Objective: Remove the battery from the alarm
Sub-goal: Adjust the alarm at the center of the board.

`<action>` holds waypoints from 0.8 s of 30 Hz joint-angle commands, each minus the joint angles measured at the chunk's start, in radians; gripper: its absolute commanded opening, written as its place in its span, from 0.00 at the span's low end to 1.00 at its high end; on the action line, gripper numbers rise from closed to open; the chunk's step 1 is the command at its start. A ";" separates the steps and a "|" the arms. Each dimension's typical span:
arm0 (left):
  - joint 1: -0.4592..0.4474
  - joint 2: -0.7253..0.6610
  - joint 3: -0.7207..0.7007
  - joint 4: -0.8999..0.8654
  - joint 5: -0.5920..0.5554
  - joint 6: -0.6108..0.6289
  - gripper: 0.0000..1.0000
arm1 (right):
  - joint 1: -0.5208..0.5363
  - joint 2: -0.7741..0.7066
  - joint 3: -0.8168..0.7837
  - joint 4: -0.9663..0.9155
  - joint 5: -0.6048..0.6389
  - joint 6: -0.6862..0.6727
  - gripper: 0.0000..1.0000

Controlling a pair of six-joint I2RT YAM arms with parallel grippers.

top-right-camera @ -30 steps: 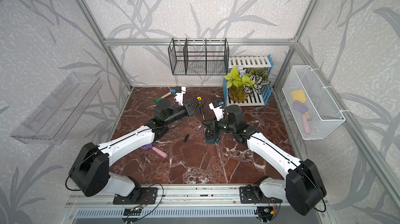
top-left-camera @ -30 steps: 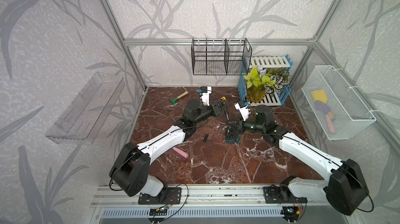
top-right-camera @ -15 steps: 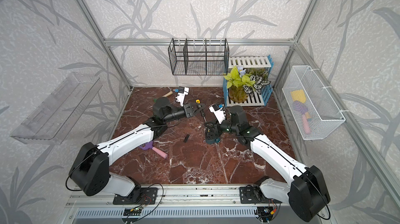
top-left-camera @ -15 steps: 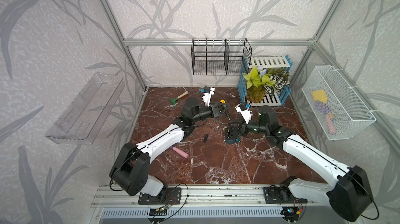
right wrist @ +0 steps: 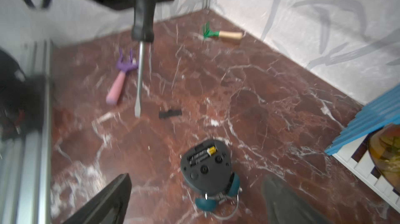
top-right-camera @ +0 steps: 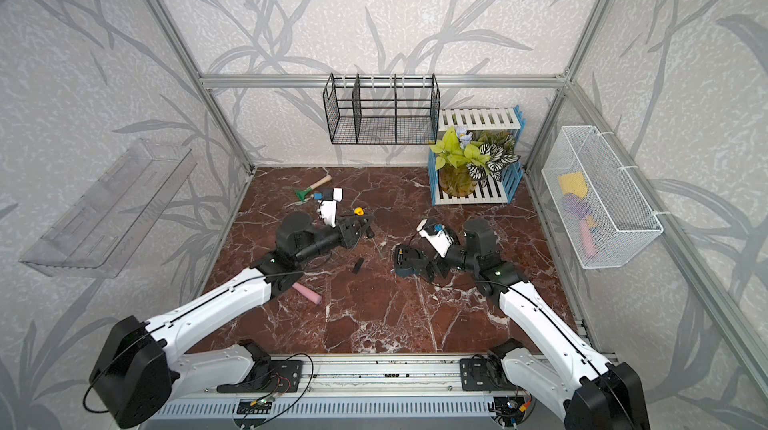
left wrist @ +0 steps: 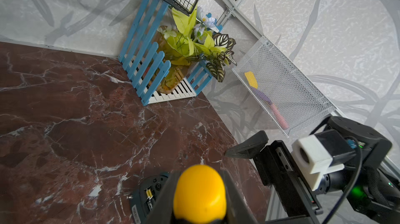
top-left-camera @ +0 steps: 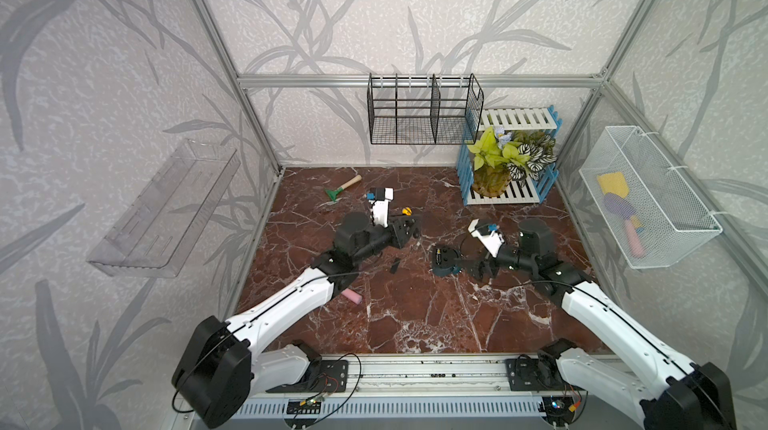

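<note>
The alarm (right wrist: 205, 166) lies dial-down on the marble floor with its dark back up, and shows in both top views (top-left-camera: 444, 261) (top-right-camera: 409, 262). Its battery (right wrist: 202, 154) sits in the open compartment, gold end showing, and appears again in the left wrist view (left wrist: 149, 194). My right gripper (right wrist: 197, 178) is open, its fingers wide on either side of the alarm's bell end and touching nothing. My left gripper (left wrist: 199, 173) is shut on the yellow-capped screwdriver (right wrist: 139, 78), held above the floor with its tip near a small flat black piece (right wrist: 170, 113).
A pink-handled purple rake (right wrist: 121, 78) lies by the left arm and a green rake (top-left-camera: 343, 188) near the back wall. A potted plant in a blue-and-white crate (top-left-camera: 503, 166) fills the back right corner. A white mesh basket (top-left-camera: 648, 199) hangs on the right wall.
My right gripper has opened and drawn back to the right, leaving the alarm on the floor. The left arm has shifted slightly with the screwdriver still in its grip.
</note>
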 commanded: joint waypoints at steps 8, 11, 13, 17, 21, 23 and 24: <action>-0.066 0.140 -0.167 0.504 -0.168 0.115 0.00 | -0.014 0.406 0.134 -0.061 0.038 -0.455 0.99; -0.065 0.170 -0.174 0.554 -0.163 0.121 0.00 | -0.015 0.514 0.234 -0.135 0.006 -0.508 0.99; -0.067 0.174 -0.189 0.578 -0.180 0.123 0.00 | -0.014 0.579 0.288 -0.184 -0.020 -0.548 0.99; -0.066 0.200 -0.236 0.665 -0.217 0.091 0.00 | -0.014 0.684 0.362 -0.220 -0.023 -0.556 0.99; -0.068 0.235 -0.274 0.772 -0.259 0.065 0.00 | -0.012 0.719 0.386 -0.224 -0.066 -0.554 0.99; -0.067 0.255 -0.302 0.845 -0.292 0.047 0.00 | -0.005 0.734 0.384 -0.222 -0.071 -0.550 0.99; -0.067 0.268 -0.312 0.869 -0.304 0.040 0.00 | -0.002 0.740 0.383 -0.218 -0.072 -0.544 0.99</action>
